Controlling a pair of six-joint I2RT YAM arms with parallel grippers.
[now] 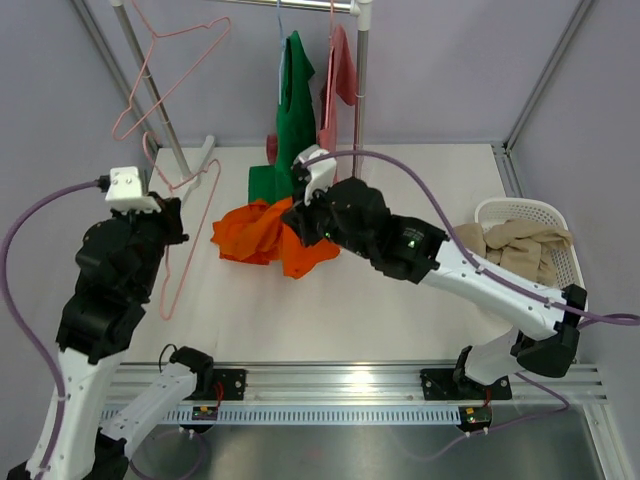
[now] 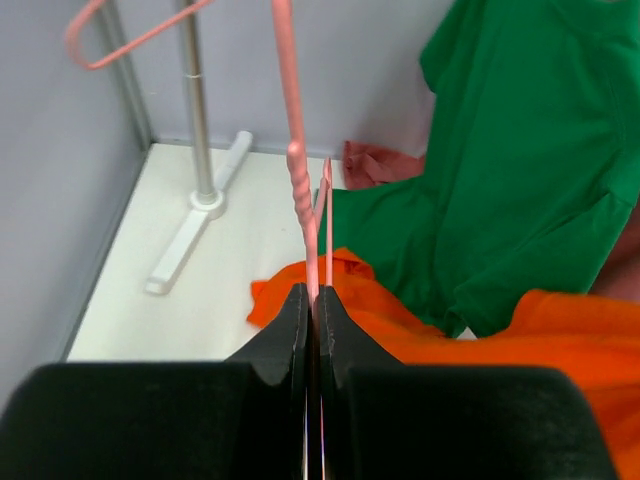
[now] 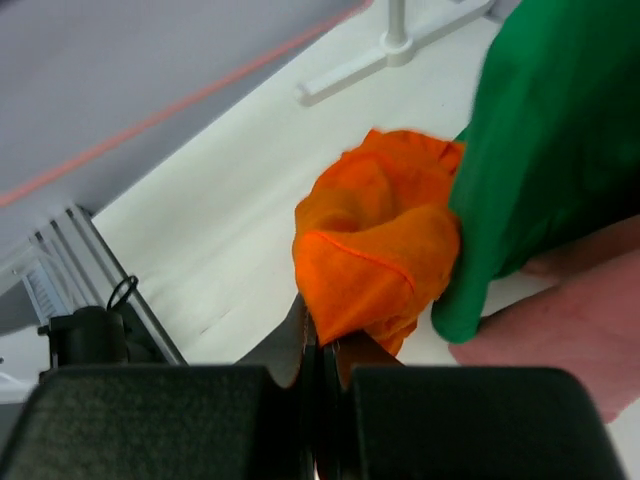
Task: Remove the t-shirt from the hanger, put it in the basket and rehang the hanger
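An orange t-shirt (image 1: 258, 236) is held up over the white table, right of the pink hanger (image 1: 187, 240). My left gripper (image 1: 172, 216) is shut on that hanger's thin wire, which rises bare from the fingertips in the left wrist view (image 2: 295, 170). No cloth shows on the visible wire. My right gripper (image 1: 300, 226) is shut on a fold of the orange t-shirt (image 3: 375, 250), pinched at the jaw tips (image 3: 322, 335). In the left wrist view the orange t-shirt (image 2: 560, 340) lies beyond and right of the left gripper (image 2: 314, 292).
A green shirt (image 1: 295, 90) and a pink garment (image 1: 340, 65) hang from the rack at the back, the green one trailing onto the table (image 1: 268, 182). A second pink hanger (image 1: 150, 70) hangs at upper left. The rack's foot (image 2: 200, 230) stands left. A white basket (image 1: 570, 265) holds beige clothes.
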